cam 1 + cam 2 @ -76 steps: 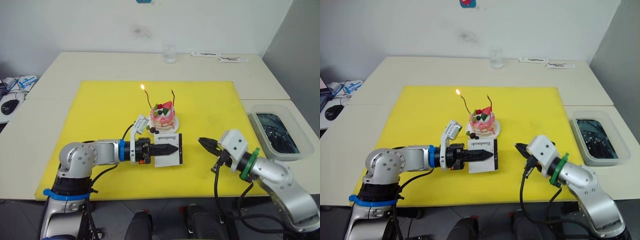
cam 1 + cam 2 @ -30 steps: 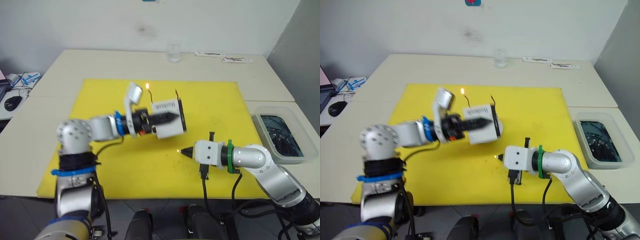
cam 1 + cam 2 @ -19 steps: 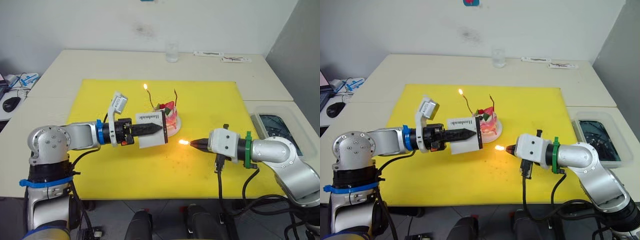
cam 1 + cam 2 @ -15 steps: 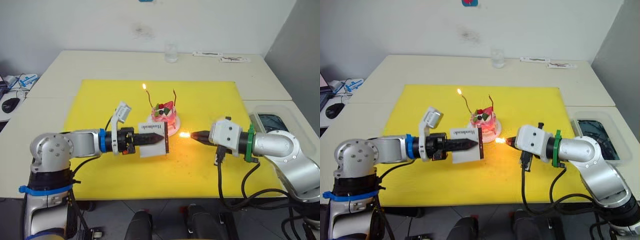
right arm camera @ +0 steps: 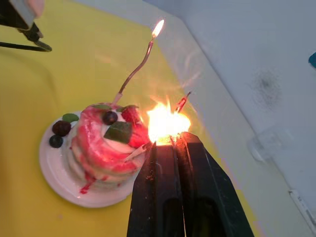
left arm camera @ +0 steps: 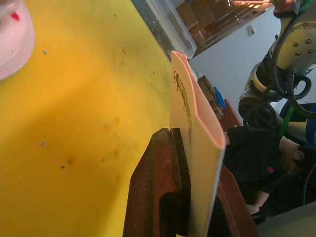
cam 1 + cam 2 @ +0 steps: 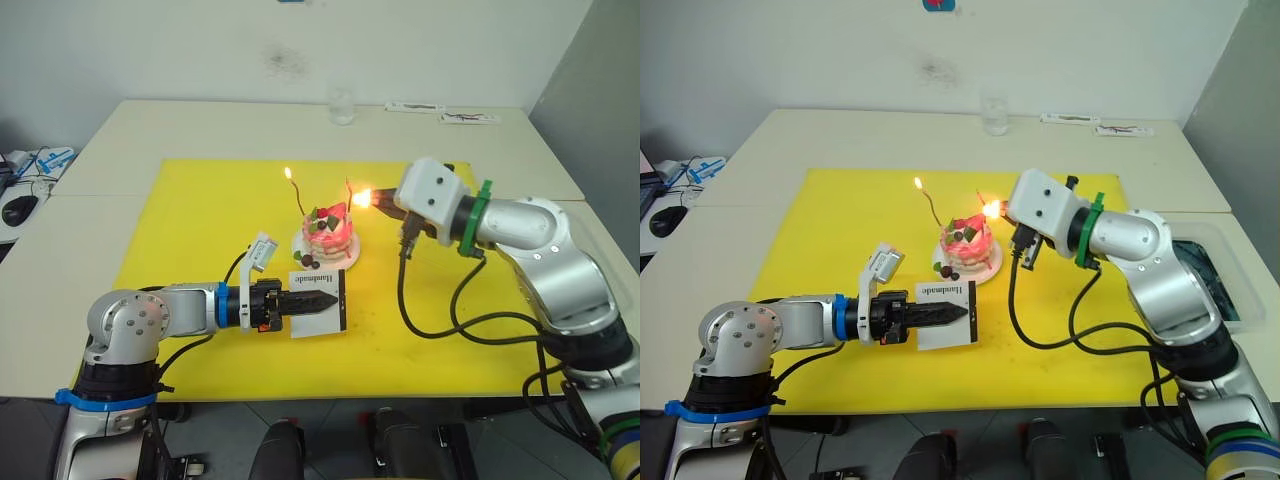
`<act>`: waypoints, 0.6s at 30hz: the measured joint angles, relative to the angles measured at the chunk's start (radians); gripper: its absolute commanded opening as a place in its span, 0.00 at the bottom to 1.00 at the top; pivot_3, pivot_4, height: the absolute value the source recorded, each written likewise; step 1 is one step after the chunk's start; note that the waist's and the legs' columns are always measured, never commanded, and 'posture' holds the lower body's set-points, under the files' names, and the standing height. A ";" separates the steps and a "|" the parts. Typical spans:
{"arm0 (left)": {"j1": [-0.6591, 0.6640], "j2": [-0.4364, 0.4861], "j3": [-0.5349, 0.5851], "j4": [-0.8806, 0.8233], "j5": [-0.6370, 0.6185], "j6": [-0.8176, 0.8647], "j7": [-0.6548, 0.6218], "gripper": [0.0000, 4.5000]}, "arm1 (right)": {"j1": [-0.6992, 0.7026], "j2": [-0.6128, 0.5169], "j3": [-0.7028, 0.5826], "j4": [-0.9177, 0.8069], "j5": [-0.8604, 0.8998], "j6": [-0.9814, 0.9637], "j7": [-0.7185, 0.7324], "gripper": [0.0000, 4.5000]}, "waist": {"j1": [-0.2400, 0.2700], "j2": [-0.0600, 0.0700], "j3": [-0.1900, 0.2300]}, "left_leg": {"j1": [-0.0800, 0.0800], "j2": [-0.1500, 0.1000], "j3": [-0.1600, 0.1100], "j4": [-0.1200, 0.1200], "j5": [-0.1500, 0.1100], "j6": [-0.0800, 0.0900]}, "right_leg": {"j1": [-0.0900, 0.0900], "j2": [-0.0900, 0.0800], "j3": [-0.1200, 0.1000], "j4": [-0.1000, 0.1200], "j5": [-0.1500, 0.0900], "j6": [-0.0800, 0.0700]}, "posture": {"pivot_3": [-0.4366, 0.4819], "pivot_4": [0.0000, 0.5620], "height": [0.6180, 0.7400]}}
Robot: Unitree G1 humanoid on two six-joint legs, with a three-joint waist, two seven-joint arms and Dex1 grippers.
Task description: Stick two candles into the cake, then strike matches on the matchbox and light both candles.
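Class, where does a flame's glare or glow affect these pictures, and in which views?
Right wrist view: the match flame blows out white-orange just beyond the right gripper, washing the cake nearby. Left wrist view: the matchbox glows pinkish. Left eye view: flame glare beside the second candle.

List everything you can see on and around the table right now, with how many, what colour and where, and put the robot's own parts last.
cake: one, pink and white, on a white plate mid-mat
candles: two, thin reddish-brown, stuck in the cake; the left one burns
match: one, flaming, at the second candle
matchbox: one, white, in front of the cake
mat: one, yellow, on the table
glass: one, clear, far edge
tray: one, clear, right of the mat
left gripper: black, shut on the matchbox
right gripper: black, shut on the match
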 measured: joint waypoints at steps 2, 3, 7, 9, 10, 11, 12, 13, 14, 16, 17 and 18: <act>0.000 0.000 -0.007 0.000 0.000 -0.003 0.000 0.00 | -0.016 0.017 0.011 0.036 -0.025 -0.029 -0.005 0.01 | 0.000 0.000 0.000 | 0.000 0.000 0.000 0.000 0.000 0.000 | 0.000 0.000 0.000 0.000 0.000 0.000 | 0.48 0.27 1.00; 0.000 -0.001 -0.007 -0.001 0.000 -0.005 0.000 0.00 | -0.019 0.025 0.015 0.050 -0.031 -0.037 -0.007 0.01 | -0.001 0.000 0.000 | 0.000 0.000 0.000 0.000 0.000 0.000 | 0.000 0.000 0.000 0.000 0.000 0.000 | 0.48 0.27 1.00; 0.000 -0.005 -0.007 -0.001 0.000 -0.014 0.000 0.00 | -0.026 0.051 0.028 0.092 -0.057 -0.064 -0.012 0.01 | -0.001 0.000 0.000 | 0.000 0.000 0.000 0.000 0.000 0.000 | 0.000 0.000 0.000 0.000 0.000 0.000 | 0.48 0.27 1.00; 0.000 -0.009 -0.008 -0.001 0.000 -0.015 0.001 0.00 | -0.035 0.059 0.028 0.095 -0.059 -0.072 -0.012 0.01 | -0.001 0.000 0.000 | 0.000 0.000 0.000 0.000 0.000 0.000 | 0.000 0.000 0.000 0.000 0.000 0.000 | 0.48 0.27 1.00; 0.000 -0.009 -0.008 -0.001 0.000 -0.016 0.001 0.00 | -0.039 0.061 0.028 0.095 -0.061 -0.074 -0.012 0.01 | -0.001 0.000 0.000 | 0.000 0.000 0.000 0.000 0.000 0.000 | 0.000 0.000 0.000 0.000 0.000 0.000 | 0.48 0.27 1.00; 0.000 -0.009 -0.008 -0.001 0.000 -0.016 0.001 0.00 | -0.039 0.063 0.028 0.095 -0.065 -0.077 -0.012 0.01 | -0.001 0.000 0.000 | 0.000 0.000 0.000 0.000 0.000 0.000 | 0.000 0.000 0.000 0.000 0.000 0.000 | 0.48 0.27 1.00; 0.000 -0.009 -0.008 -0.001 0.000 -0.016 0.001 0.00 | -0.039 0.063 0.028 0.097 -0.067 -0.081 -0.011 0.01 | -0.001 0.000 0.000 | 0.000 0.000 0.000 0.000 0.000 0.000 | 0.000 0.000 0.000 0.000 0.000 0.000 | 0.48 0.27 1.00; 0.000 -0.009 -0.008 -0.001 0.000 -0.016 0.001 0.00 | -0.039 0.063 0.028 0.099 -0.068 -0.084 -0.011 0.01 | -0.001 0.000 0.000 | 0.000 0.000 0.000 0.000 0.000 0.000 | 0.000 0.000 0.000 0.000 0.000 0.000 | 0.48 0.27 1.00; 0.000 -0.009 -0.008 -0.001 0.000 -0.016 0.001 0.00 | -0.039 0.063 0.028 0.101 -0.069 -0.087 -0.011 0.01 | -0.001 0.000 0.000 | 0.000 0.000 0.000 0.000 0.000 0.000 | 0.000 0.000 0.000 0.000 0.000 0.000 | 0.48 0.27 1.00; -0.001 -0.009 -0.009 -0.001 0.000 -0.016 0.001 0.00 | -0.039 0.063 0.028 0.103 -0.075 -0.091 -0.010 0.01 | -0.001 0.000 0.000 | 0.000 0.000 0.000 0.000 0.000 0.000 | 0.000 0.000 0.000 0.000 0.000 0.000 | 0.48 0.27 1.00; -0.001 -0.009 -0.009 -0.001 0.000 -0.016 0.001 0.00 | -0.039 0.063 0.028 0.103 -0.076 -0.093 -0.009 0.01 | -0.001 0.000 0.000 | 0.000 0.000 0.000 0.000 0.000 0.000 | 0.000 0.000 0.000 0.000 0.000 0.000 | 0.48 0.27 1.00; -0.001 -0.009 -0.009 -0.001 0.000 -0.017 0.001 0.00 | -0.039 0.063 0.028 0.104 -0.077 -0.094 -0.006 0.01 | -0.002 0.000 0.000 | 0.000 0.000 0.000 0.000 0.000 0.000 | 0.000 0.000 0.000 0.000 0.000 0.000 | 0.48 0.27 1.00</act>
